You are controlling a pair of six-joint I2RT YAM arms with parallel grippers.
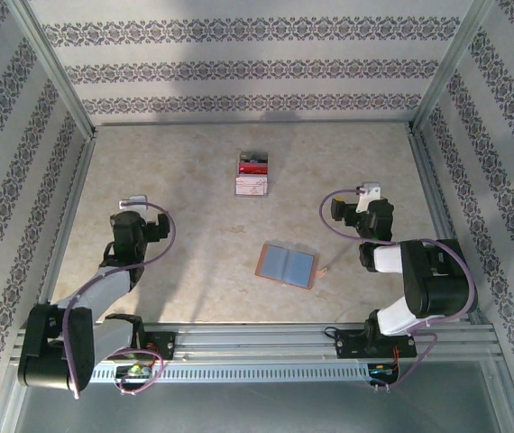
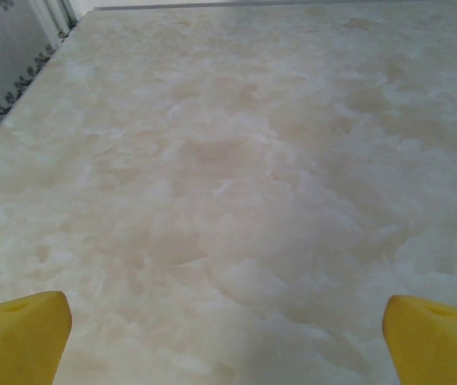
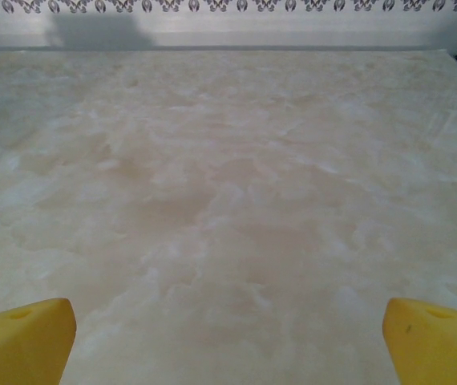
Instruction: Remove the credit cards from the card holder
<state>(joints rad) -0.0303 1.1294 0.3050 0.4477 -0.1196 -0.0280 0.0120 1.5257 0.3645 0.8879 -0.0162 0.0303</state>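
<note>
Nearest the overhead camera, the aluminium rail carries both arm bases along the table's near edge. Beyond it the pale marbled table spreads to the patterned walls.

On the left side of the table, the left arm reaches forward, and the left gripper hangs above bare surface. Its wrist camera has the yellow fingertips at the two bottom corners, spread as wide as they go, with nothing between them and nothing touched. The right arm folds back on the right, and the right gripper is likewise spread wide and empty, its fingertips far apart over bare marble.

Between the arms, closer to the right one, the card holder lies flat and unfolded, grey-blue inside facing up with a salmon edge. Whether anything sits in its pockets is too small to tell. Well apart from it, further back near the table's middle, lies a small stack of red, white and dark flat pieces.
</note>
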